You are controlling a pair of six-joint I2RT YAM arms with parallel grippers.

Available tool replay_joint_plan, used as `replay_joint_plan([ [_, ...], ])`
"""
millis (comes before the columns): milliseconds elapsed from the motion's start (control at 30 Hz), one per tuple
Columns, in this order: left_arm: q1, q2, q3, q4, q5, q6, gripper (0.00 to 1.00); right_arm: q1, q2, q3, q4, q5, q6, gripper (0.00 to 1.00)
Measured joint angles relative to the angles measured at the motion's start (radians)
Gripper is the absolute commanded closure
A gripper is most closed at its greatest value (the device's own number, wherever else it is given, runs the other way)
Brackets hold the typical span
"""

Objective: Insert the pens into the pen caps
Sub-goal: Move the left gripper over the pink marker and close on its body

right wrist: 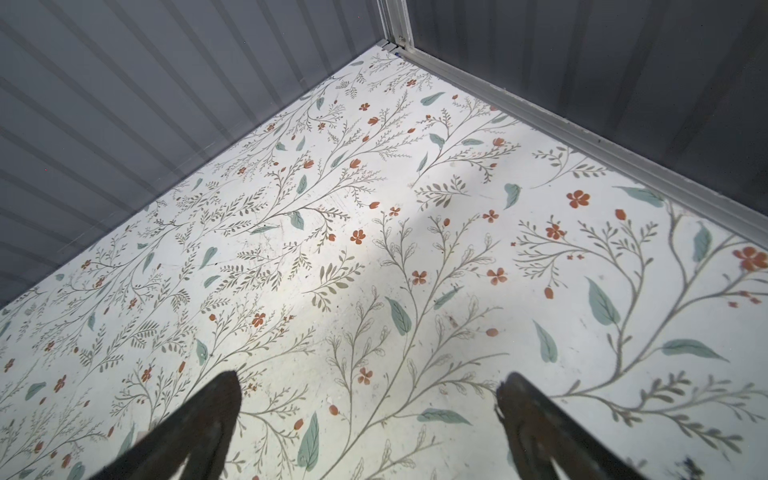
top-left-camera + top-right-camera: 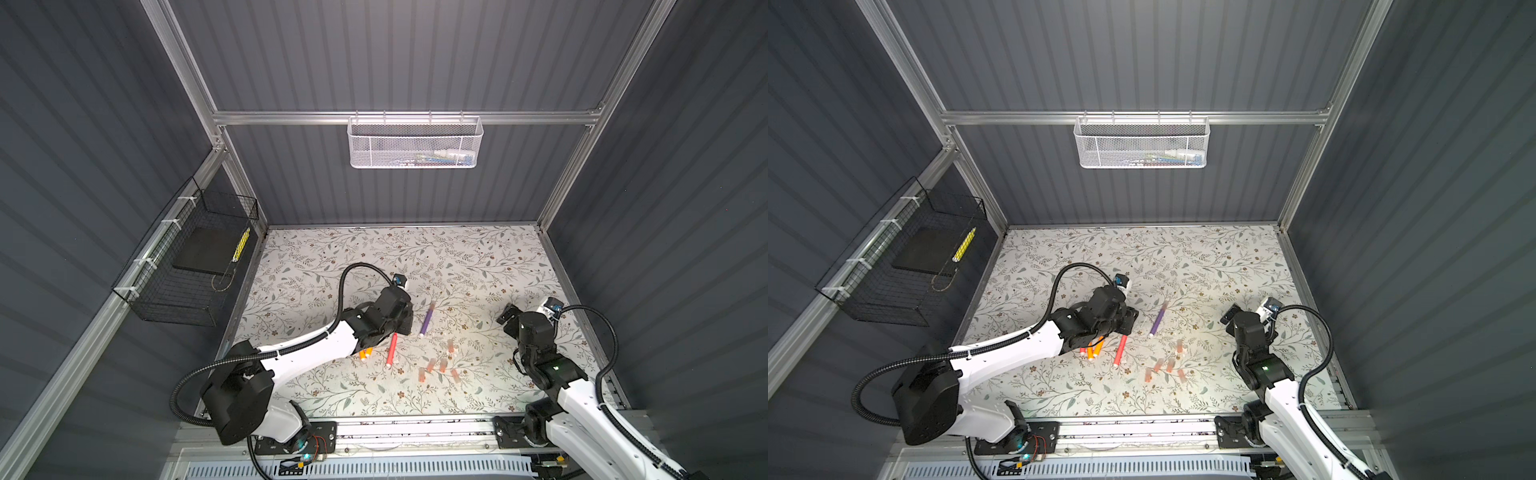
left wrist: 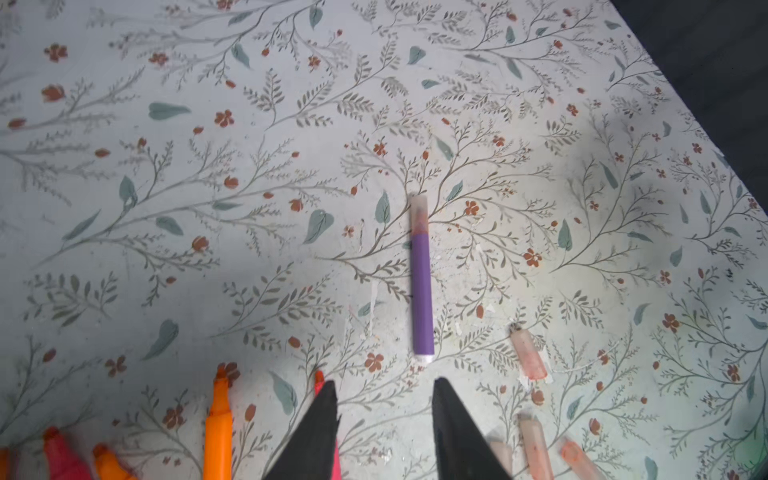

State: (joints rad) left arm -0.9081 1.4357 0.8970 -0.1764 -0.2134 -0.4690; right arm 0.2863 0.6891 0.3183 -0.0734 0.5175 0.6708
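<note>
My left hand point(image 3: 385, 381), part open and empty, hangs over the pink-red pen point(image 2: 392, 351); descending crooked could roll it into the orange pens point(image 3: 218, 424). Right hand point(image 1: 372, 375) gapes empty.

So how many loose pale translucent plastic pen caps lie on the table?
5 pen caps, clustered mid-table: farthest one, middle pair, nearest pair. The left arm could hide others.

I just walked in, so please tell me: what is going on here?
Pens are being capped. The purple pen already wears its cap and lies in front of the left gripper, which is open and holds nothing. The right gripper is open too, over bare table. Pink-red pens and orange pens lie uncapped, with five loose caps nearby.
</note>
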Motion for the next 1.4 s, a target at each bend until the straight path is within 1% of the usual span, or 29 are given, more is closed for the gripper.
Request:
replay_joint_plan([
  [133,0.000,0.008,-0.108,0.005,0.021,-0.040,0.67,-0.003,-0.017,-0.009,0.005,-0.021,-0.003,0.01],
  [233,0.000,0.032,-0.138,0.005,0.032,-0.064,0.67,-0.003,-0.031,-0.017,0.006,-0.031,-0.005,0.01],
  [333,0.000,0.059,-0.135,0.001,0.042,-0.078,0.69,-0.003,-0.038,-0.020,0.006,-0.041,-0.007,0.01],
  [467,0.000,0.093,-0.087,-0.048,0.057,-0.093,0.71,-0.003,-0.040,-0.020,0.005,-0.047,-0.010,0.01],
  [633,-0.019,0.094,-0.054,-0.077,0.068,-0.156,0.71,-0.003,-0.040,-0.020,0.005,-0.054,-0.010,0.01],
  [700,-0.033,0.094,-0.053,-0.116,0.068,-0.172,0.68,-0.003,-0.040,-0.020,0.005,-0.055,-0.010,0.01],
  [800,-0.042,0.096,-0.053,-0.153,0.072,-0.183,0.67,-0.003,-0.045,-0.021,0.004,-0.055,-0.010,0.01],
  [1000,-0.042,0.145,-0.069,-0.152,0.087,-0.199,0.58,-0.003,-0.051,-0.021,0.004,-0.059,-0.010,0.01],
  [1167,-0.042,0.148,-0.088,-0.126,0.095,-0.208,0.57,-0.003,-0.049,-0.021,0.004,-0.061,-0.010,0.01],
  [1267,-0.042,0.148,-0.090,-0.123,0.096,-0.209,0.61,-0.003,-0.049,-0.021,0.004,-0.062,-0.010,0.01],
  [1400,-0.042,0.148,-0.093,-0.120,0.102,-0.217,0.71,-0.003,-0.049,-0.021,0.004,-0.062,-0.010,0.01],
])
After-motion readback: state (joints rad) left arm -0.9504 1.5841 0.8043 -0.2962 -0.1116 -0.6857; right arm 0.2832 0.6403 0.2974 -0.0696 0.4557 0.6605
